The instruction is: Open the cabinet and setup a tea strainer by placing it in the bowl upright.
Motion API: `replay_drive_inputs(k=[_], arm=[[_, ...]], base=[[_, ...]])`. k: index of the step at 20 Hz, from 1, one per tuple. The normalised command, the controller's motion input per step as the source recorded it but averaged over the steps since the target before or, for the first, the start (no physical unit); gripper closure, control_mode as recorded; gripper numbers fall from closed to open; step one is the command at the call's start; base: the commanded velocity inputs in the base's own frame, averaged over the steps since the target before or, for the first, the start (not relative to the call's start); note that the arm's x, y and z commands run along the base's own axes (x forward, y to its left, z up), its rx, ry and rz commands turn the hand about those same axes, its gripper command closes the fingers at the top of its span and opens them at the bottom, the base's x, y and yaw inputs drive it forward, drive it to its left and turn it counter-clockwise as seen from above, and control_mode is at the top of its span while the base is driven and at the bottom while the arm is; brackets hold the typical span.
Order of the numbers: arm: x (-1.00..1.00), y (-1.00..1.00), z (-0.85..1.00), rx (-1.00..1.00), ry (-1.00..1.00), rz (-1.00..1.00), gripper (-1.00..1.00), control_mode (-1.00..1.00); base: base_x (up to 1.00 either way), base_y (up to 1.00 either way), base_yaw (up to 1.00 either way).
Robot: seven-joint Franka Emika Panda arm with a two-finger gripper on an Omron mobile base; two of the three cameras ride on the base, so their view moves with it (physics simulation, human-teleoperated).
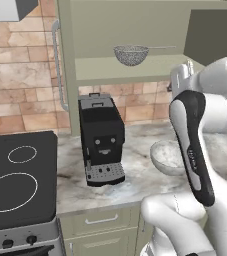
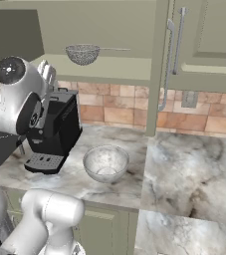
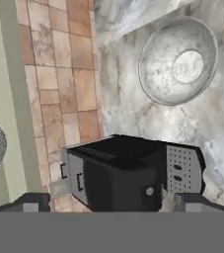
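We are seeing the tea strainer [image 1: 131, 55], a grey mesh half-sphere with a thin handle, sitting on the open cabinet [image 1: 135, 70] shelf. Our arm is rising beside the coffee machine [image 1: 101, 139], the gripper [image 3: 108, 202] spreading wide, holding nothing; the bowl [image 2: 106, 163] is resting on the counter [image 2: 184, 169].

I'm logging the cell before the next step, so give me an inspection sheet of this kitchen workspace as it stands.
Surface: marbled counter, bare to the right of the bowl.
Job's things: cabinet open, its door swung aside; tea strainer on the cabinet shelf, handle pointing right; bowl upright on the counter, nothing in it.
Clutter: black coffee machine left of the bowl.
Grippers: gripper open, holding nothing, above the coffee machine.
Cables: nothing seen.
Surroundings: brick backsplash; stove at the left; wall outlet.
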Motion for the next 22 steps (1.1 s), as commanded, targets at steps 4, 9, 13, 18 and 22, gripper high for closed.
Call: replay_drive_inputs(k=[4,9,13,18,22], arm=[[0.69,-0.21,0.42,-0.43,0.0,-0.32,-1.0,-1.0],[0.59,-0.34,0.47,-0.3,-0.16,-0.1,-1.0,-1.0],[0.19,-0.73,0.19,-0.27,-0.14,0.03,-1.0,-1.0],[0.32,-0.65,0.01,-0.25,-0.01,0.06,-1.0,-1.0],[0.08,-0.44,0.0,-0.1,-0.04,0.14,-1.0,-1.0]], base=[[0.0,0.0,0.0],[0.0,0.0,0.0],[0.0,0.0,0.0],[0.0,0.0,0.0],[0.0,0.0,0.0]])
